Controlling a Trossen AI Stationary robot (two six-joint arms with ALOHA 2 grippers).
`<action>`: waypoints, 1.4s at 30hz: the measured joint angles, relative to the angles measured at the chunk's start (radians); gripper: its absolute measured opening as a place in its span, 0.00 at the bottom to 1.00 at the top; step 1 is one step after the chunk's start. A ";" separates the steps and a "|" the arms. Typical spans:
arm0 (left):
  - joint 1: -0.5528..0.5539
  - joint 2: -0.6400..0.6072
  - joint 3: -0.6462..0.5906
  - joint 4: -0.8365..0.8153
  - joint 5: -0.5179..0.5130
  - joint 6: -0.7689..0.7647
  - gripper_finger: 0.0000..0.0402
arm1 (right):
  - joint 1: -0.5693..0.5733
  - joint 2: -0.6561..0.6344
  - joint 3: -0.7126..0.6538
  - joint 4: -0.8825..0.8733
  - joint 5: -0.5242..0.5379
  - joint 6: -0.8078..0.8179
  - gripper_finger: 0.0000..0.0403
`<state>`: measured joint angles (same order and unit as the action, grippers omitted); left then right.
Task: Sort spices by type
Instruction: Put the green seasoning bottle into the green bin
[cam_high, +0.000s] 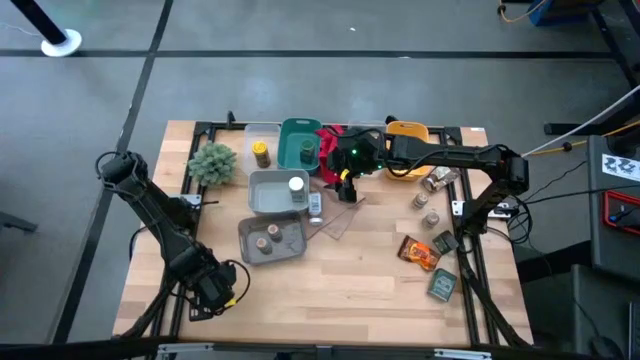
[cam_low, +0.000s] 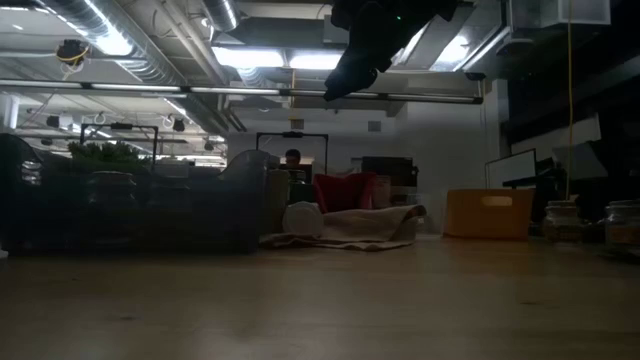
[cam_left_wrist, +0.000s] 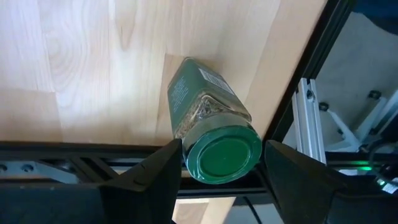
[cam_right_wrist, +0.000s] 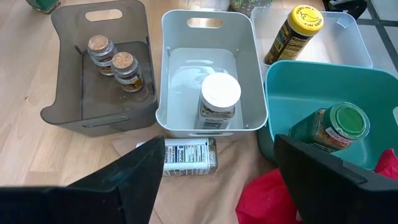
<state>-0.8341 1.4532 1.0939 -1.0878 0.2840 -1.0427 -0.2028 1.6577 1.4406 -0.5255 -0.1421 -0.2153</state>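
My left gripper (cam_high: 215, 290) hangs over the table's near left corner, part open over a green-lidded spice jar (cam_left_wrist: 208, 118). My right gripper (cam_right_wrist: 217, 152) stands open and holds nothing, above the row of bins (cam_high: 345, 182). A dark grey bin (cam_right_wrist: 68, 106) holds two tan-lidded jars (cam_right_wrist: 115, 62). The white bin (cam_right_wrist: 171, 74) holds a white-lidded jar (cam_right_wrist: 219, 99), and the teal bin (cam_right_wrist: 298, 81) a green-lidded jar (cam_right_wrist: 336, 127). A yellow-lidded jar (cam_right_wrist: 295, 34) stands in the far clear bin. One white-labelled jar (cam_right_wrist: 186, 155) lies on its side on tan paper to the right of the white bin. My left gripper is open around the jar's green lid (cam_left_wrist: 189, 163), one finger on each side of the lid's rim. The fingers come from above, slanting steeply down. The jar is below them, bottom toward the table; I cannot tell whether the bottom touches the wood.
Loose jars (cam_high: 430, 200), an orange-brown packet (cam_high: 420, 250) and a dark green packet (cam_high: 443, 285) lie at the table's right. A bushy plant (cam_high: 212, 160) stands at the far left, a red cloth (cam_right_wrist: 267, 199) and a yellow bin (cam_high: 408, 132) at the far middle.
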 joint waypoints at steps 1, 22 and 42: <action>0.000 0.000 0.000 0.000 0.000 0.005 0.53 | 0.000 0.000 0.000 0.000 0.000 0.000 0.75; 0.000 0.000 0.000 0.017 0.004 -0.027 0.53 | -0.001 0.000 0.000 0.000 0.000 0.000 0.75; -0.011 0.000 0.000 0.005 0.005 -0.155 0.55 | 0.000 0.000 0.000 0.000 0.000 0.000 0.75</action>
<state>-0.8455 1.4532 1.0939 -1.0829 0.2886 -1.1981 -0.2031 1.6577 1.4406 -0.5251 -0.1421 -0.2153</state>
